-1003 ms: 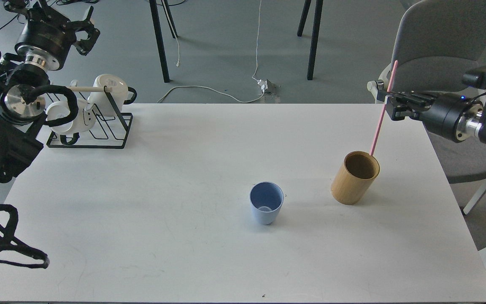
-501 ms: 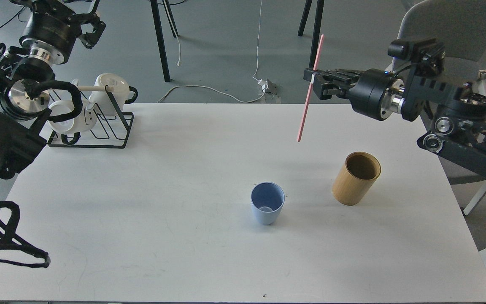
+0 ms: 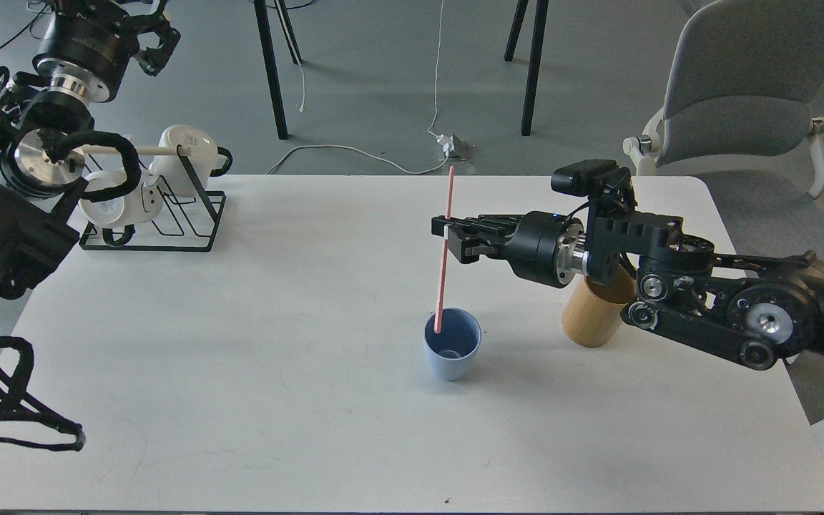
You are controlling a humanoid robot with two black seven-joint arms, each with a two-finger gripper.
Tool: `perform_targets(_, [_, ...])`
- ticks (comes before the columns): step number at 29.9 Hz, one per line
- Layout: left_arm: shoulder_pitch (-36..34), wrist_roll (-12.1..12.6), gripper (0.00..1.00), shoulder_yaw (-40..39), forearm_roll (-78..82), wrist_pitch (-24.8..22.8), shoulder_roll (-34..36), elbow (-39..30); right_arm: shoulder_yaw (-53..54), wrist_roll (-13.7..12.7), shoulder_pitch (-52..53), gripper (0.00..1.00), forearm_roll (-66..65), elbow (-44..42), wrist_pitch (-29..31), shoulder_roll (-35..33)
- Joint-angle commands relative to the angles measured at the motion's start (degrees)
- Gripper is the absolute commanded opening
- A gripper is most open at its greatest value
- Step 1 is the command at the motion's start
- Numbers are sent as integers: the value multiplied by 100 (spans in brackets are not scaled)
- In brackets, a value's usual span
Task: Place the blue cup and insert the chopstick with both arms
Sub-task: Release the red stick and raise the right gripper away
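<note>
- My right tool (image 3: 448,240) reaches in from the right, out over the middle of the white table (image 3: 297,400), with its fingers clamped on the pink-red chopstick (image 3: 443,250) a little above the stick's midpoint.
- The chopstick stands nearly upright, leaning slightly, and its lower tip sits at the mouth of the blue cup (image 3: 452,355); I cannot tell whether the tip touches the cup's inner wall or bottom.
- The blue cup stands upright near the table's centre, open side up, free of both tools.
- The tan bamboo holder (image 3: 587,322) stands just to the right of the cup, apart from it; my right arm's wrist and forearm cross in front of its upper rim and hide it.
- My left tool (image 3: 151,43) is held up at the far left, above the floor beyond the table's back edge; it is dark and its fingers cannot be told apart, so I cannot tell how they stand.
- Below that arm, at the table's far left corner, a black wire rack (image 3: 169,222) carries white mugs (image 3: 187,161) and a pale wooden rod (image 3: 136,150), well apart from the cup.
- A grey office chair (image 3: 748,93) stands off the table's far right corner, and a white cable (image 3: 355,154) lies on the floor behind the table.
</note>
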Motion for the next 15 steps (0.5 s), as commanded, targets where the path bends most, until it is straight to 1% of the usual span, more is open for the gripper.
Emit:
perform_targets(1, [-31, 0, 99, 2, 3, 0, 9, 1, -32, 20, -23, 0, 0, 1, 0, 0])
perform_targets(4, [-49, 0, 99, 2, 3, 0, 9, 1, -41, 20, -41, 1, 0, 10, 0, 0])
perform_targets(8, [-58, 0, 99, 2, 3, 0, 18, 1, -50, 20, -172, 8, -9, 10, 0, -9])
perform_targets(11, [-58, 0, 99, 2, -6, 0, 36, 1, -50, 20, -225, 9, -9, 10, 9, -53])
perform_targets(15, [-58, 0, 99, 2, 3, 0, 36, 1, -50, 20, -234, 13, 9, 19, 9, -62])
